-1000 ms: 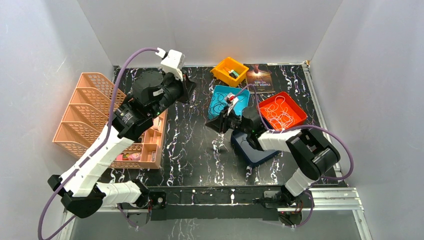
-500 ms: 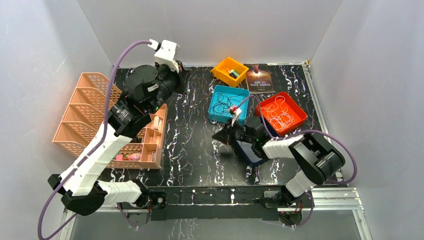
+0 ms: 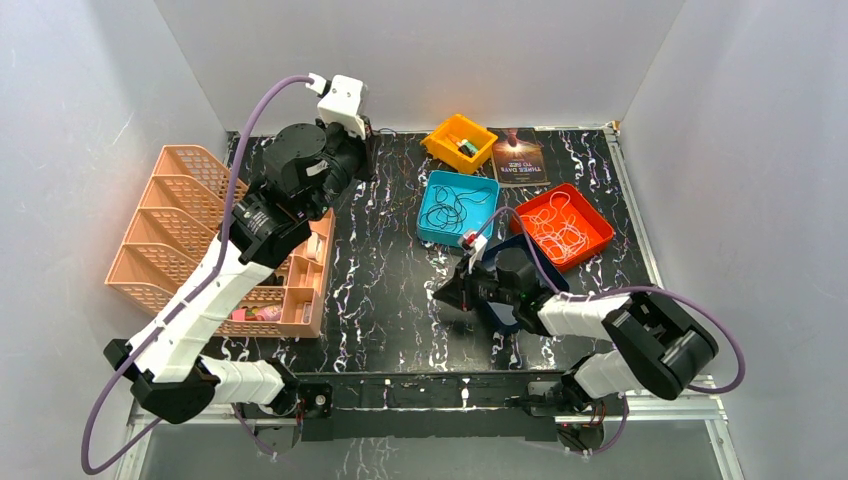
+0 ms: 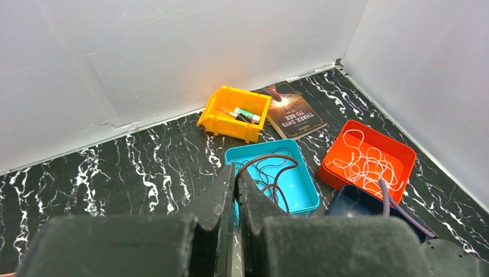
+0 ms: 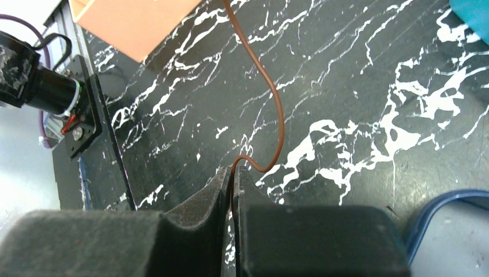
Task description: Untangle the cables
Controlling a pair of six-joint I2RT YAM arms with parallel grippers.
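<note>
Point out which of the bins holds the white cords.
The red-orange bin: white loops fill it. The blue bin holds dark cords; the yellow bin, small items.

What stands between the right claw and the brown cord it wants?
Nothing visible does. The right gripper is shut on the brown cord, which is pinched at its fingertips just above the black table.

Left gripper (image 4: 234,170), right gripper (image 5: 232,172) — both pinched
</note>
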